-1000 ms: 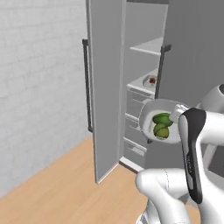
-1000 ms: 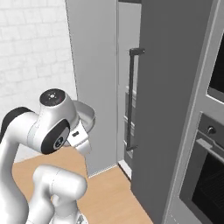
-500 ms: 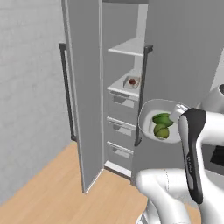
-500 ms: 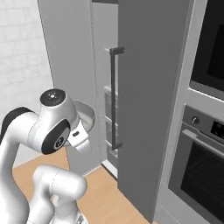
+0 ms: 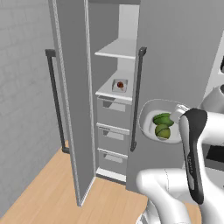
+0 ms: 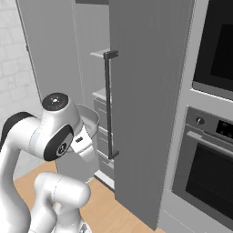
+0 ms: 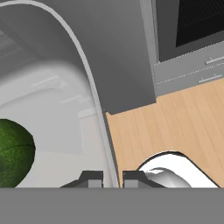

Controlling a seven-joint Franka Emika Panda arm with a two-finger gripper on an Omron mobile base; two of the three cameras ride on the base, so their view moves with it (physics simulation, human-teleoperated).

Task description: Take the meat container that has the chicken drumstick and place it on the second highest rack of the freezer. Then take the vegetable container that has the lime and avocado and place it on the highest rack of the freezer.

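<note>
We cannot separate the lime from the avocado point(image 5: 162, 124) in the left base view; both read as dark green lumps in the vegetable container point(image 5: 148, 114), whose 3 o'clock rim sits behind the arm. On the second highest rack point(image 5: 107, 89) the chicken drumstick point(image 5: 120, 84) is a tiny reddish speck. In the hand view a green fruit point(image 7: 13, 153) is cut at 9 o'clock.
</note>
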